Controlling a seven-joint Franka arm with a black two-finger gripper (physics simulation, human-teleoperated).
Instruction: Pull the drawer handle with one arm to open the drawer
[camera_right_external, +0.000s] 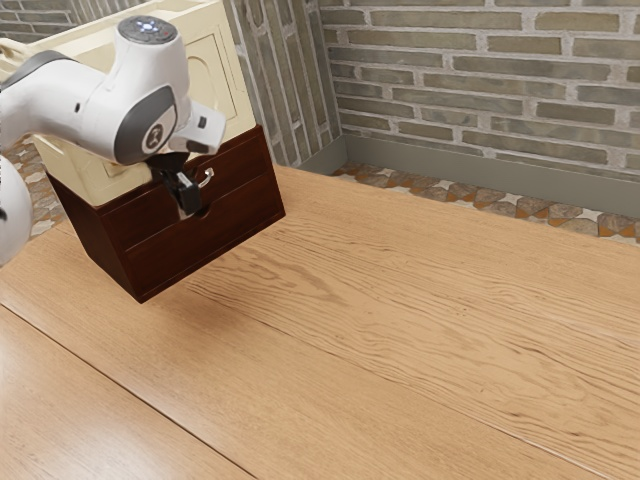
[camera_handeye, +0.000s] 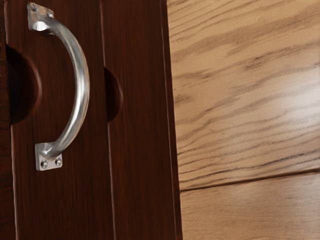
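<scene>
My black gripper (camera_right_external: 187, 200) is in front of the dark brown drawer unit (camera_right_external: 235, 198), close to the silver handle (camera_right_external: 207, 178), part of which it hides. Whether they touch cannot be told. In the wrist view the curved metal handle (camera_handeye: 82, 90) is seen whole, fixed at both ends by screwed plates to a dark wooden drawer front (camera_handeye: 65, 200). The drawer fronts look flush with the unit, with no gap of a pulled-out drawer visible.
A cream-coloured panelled box (camera_right_external: 218, 70) rises above the brown drawers, partly behind my arm. The wooden table (camera_right_external: 400, 330) extends in front of the unit and toward the exterior view's right, with a brick wall (camera_right_external: 480, 85) beyond.
</scene>
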